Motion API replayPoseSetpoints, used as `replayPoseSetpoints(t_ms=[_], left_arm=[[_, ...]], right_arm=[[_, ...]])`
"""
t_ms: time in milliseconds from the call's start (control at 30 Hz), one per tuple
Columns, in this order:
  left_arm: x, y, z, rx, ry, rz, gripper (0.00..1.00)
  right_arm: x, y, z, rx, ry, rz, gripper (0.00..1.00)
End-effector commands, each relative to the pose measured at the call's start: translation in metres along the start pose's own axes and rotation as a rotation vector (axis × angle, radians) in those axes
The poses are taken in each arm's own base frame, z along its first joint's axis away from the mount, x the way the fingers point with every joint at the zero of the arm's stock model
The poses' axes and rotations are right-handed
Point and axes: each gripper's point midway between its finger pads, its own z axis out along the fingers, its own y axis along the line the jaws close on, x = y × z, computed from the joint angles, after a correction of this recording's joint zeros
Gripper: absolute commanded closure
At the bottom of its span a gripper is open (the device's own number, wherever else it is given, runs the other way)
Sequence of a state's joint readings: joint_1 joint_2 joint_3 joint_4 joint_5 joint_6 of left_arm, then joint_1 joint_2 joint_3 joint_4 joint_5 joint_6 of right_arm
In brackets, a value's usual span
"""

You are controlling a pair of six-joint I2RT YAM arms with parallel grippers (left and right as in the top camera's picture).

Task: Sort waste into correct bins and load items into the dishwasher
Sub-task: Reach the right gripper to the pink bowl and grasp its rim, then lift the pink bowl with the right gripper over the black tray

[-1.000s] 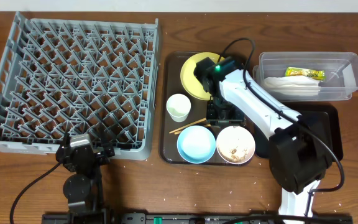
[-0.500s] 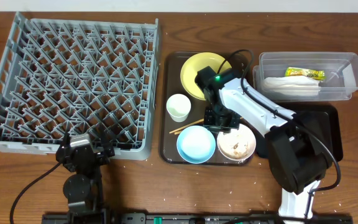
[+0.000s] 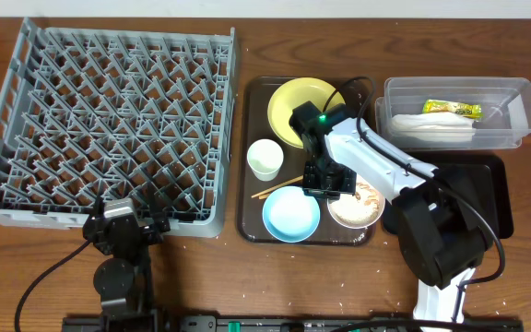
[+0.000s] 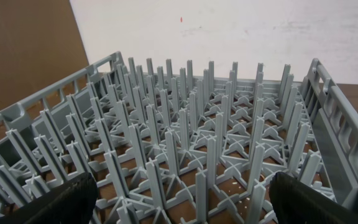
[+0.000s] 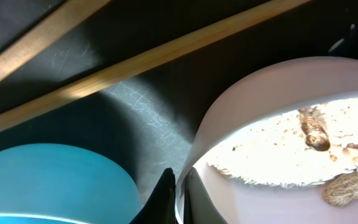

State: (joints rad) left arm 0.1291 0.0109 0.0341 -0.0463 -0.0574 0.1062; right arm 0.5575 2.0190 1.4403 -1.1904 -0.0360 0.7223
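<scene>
My right gripper (image 3: 329, 183) (image 5: 180, 193) is shut on the left rim of the white bowl (image 3: 359, 207) (image 5: 260, 93), one finger inside and one outside. The bowl holds pale food crumbs (image 5: 278, 149). A light-blue bowl (image 3: 290, 214) (image 5: 48, 180) sits just left of it, and wooden chopsticks (image 3: 279, 189) (image 5: 166, 56) lie behind. The yellow plate (image 3: 284, 101) and small white cup (image 3: 265, 159) share the brown serving tray (image 3: 244, 217). My left gripper (image 3: 127, 221) (image 4: 182, 208) stands open at the near edge of the grey dish rack (image 3: 109, 120) (image 4: 197, 124), holding nothing.
At the back right stands a clear tub (image 3: 514, 115) with a yellow-green wrapper (image 3: 452, 109) and a white napkin (image 3: 431, 129) inside. A shallow black tray (image 3: 489, 189) lies in front of it, partly under my right arm.
My right gripper lowered from just above the white bowl's left rim and closed on it. The bowl has shifted slightly right. The left arm has not moved.
</scene>
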Motion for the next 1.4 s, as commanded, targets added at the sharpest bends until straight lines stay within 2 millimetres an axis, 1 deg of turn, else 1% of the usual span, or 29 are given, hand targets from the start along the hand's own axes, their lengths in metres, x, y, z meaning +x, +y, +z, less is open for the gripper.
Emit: replayPoseSetpoints(t_ms=[0,133,233,433,667,800,867,900,1000,1167,1200,1367], left_arm=[[0.018,0.001,0.002,-0.005,0.044,0.013,0.11],[0.018,0.001,0.002,-0.005,0.044,0.013,0.11],[0.018,0.001,0.002,-0.005,0.044,0.013,0.11],[0.018,0.001,0.002,-0.006,0.044,0.013,0.11],[0.018,0.001,0.002,-0.005,0.044,0.013,0.11],[0.018,0.001,0.002,-0.005,0.044,0.013,0.11],[0.018,0.001,0.002,-0.005,0.044,0.013,0.11],[0.018,0.001,0.002,-0.005,0.044,0.013,0.11],[0.018,0.001,0.002,-0.005,0.044,0.013,0.11],[0.018,0.001,0.002,-0.005,0.044,0.013,0.11],[0.018,0.001,0.002,-0.005,0.044,0.013,0.11],[0.018,0.001,0.002,-0.005,0.044,0.013,0.11]], right_arm=[[0.003,-0.001,0.004,-0.002,0.012,-0.086,0.99],[0.003,0.003,0.001,-0.023,0.012,-0.148,0.99],[-0.001,0.006,-0.009,-0.037,-0.009,-0.181,0.99],[-0.010,0.011,-0.046,-0.086,-0.093,-0.248,0.99],[-0.014,0.002,-0.093,-0.215,-0.188,-0.307,0.99],[-0.016,-0.011,-0.121,-0.322,-0.230,-0.329,0.99],[-0.019,-0.022,-0.134,-0.373,-0.256,-0.327,0.99],[-0.020,-0.026,-0.138,-0.385,-0.264,-0.322,0.99],[-0.023,-0.052,-0.151,-0.435,-0.280,-0.293,0.99],[-0.024,-0.078,-0.157,-0.506,-0.270,-0.284,0.99],[-0.025,-0.087,-0.158,-0.544,-0.265,-0.284,0.99],[-0.029,-0.105,-0.156,-0.687,-0.262,-0.261,0.99]])
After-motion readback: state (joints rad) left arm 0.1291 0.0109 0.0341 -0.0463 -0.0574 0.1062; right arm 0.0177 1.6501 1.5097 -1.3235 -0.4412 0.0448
